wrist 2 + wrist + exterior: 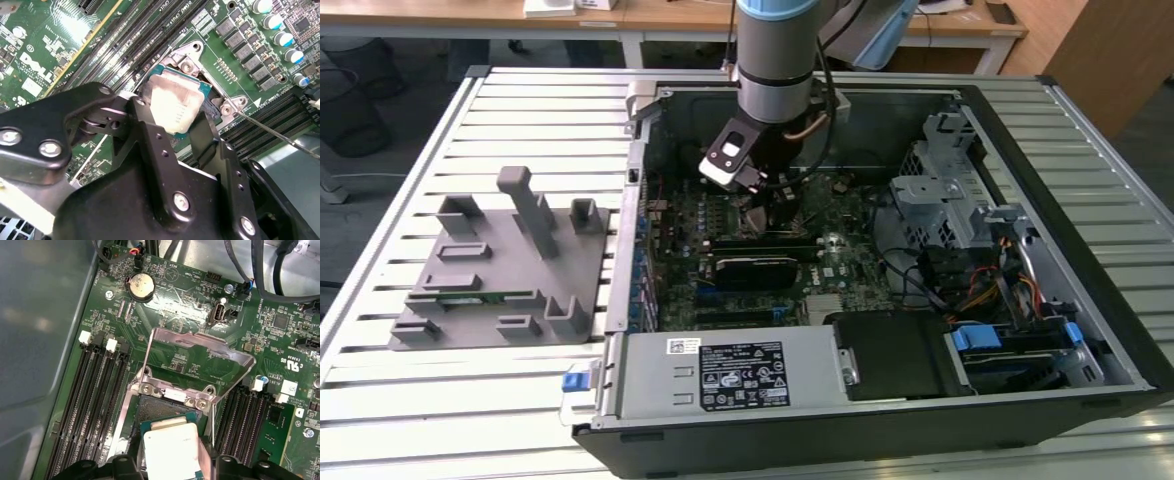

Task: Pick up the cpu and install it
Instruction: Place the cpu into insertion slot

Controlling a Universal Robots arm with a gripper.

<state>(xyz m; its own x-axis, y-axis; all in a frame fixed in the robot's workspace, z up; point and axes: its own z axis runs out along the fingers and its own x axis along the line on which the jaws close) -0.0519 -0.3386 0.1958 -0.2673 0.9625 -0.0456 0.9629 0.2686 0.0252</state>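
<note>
Second wrist view: end effector (171, 111) clamps cpu (175, 100) over open socket (215, 102); pickup done, cpu looks not yet seated.

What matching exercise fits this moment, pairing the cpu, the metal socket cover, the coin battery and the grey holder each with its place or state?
Things:
1. cpu
2. metal socket cover
3. coin battery
4. grey holder

Places or states:
A. on the slatted table, outside the case
B. swung up, open
C. held by the gripper over the socket
D. seated on the motherboard

Pairs: 1-C, 2-B, 3-D, 4-A
</note>
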